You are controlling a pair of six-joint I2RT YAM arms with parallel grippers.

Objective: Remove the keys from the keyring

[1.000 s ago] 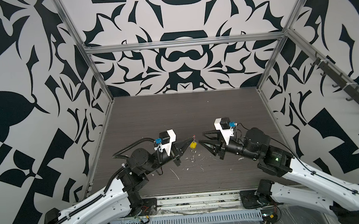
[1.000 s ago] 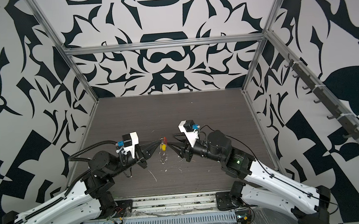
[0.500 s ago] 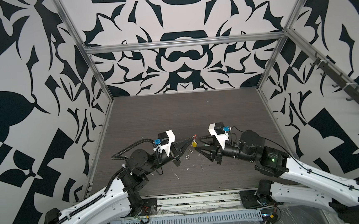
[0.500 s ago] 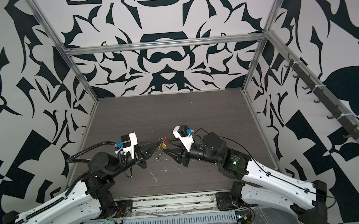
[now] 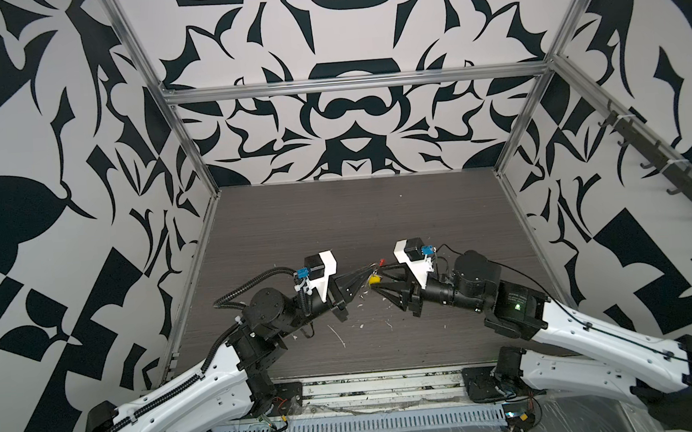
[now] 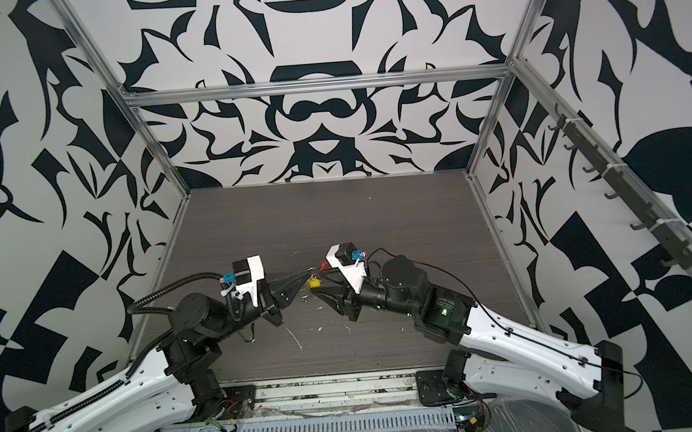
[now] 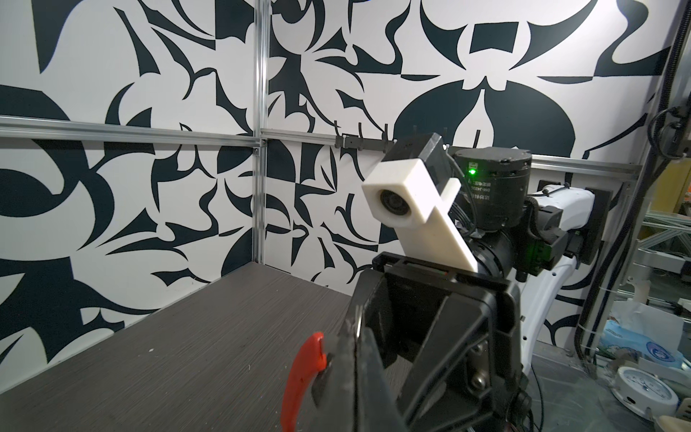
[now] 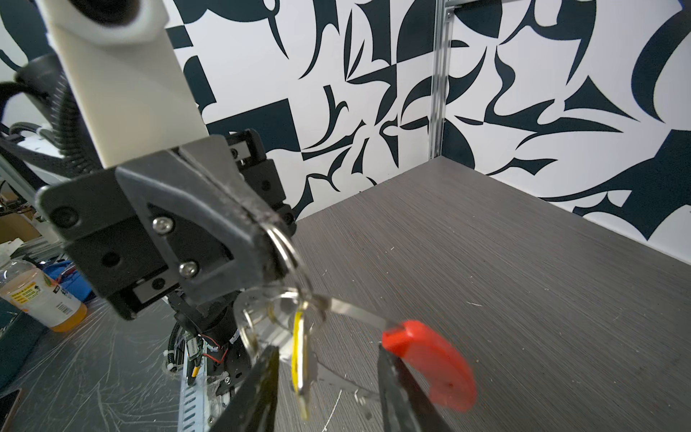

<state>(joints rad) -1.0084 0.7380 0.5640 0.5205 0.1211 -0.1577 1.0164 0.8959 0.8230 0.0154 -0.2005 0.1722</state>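
Both arms met high over the near middle of the dark wood-grain table (image 5: 336,226), their tips almost touching in both top views. The left gripper (image 8: 270,233) was pressed together on the keyring (image 8: 287,250), a thin metal ring. Its loop stuck out from between the black jaw tips and hung below them, clear of the table.

From that ring the yellow key (image 8: 299,355) dangled edge-on. The red key (image 8: 430,361) stood out sideways on a flat metal blade, with its curved red head at the end away from the ring.

The right gripper (image 8: 327,351) was spread and pinched nothing. Its two black fingers (image 8: 258,392) lay on either side of the yellow key, with a gap on each side. The red head sat close against the outer side of one finger — whether the two touched could not be told.

In the top views the yellow key showed as a small bright spot between the two grippers' tips, and the red head sat just behind it, toward the back wall. Small white scraps (image 5: 359,308) lay scattered on the table under and in front of the grippers — none of them near the walls.
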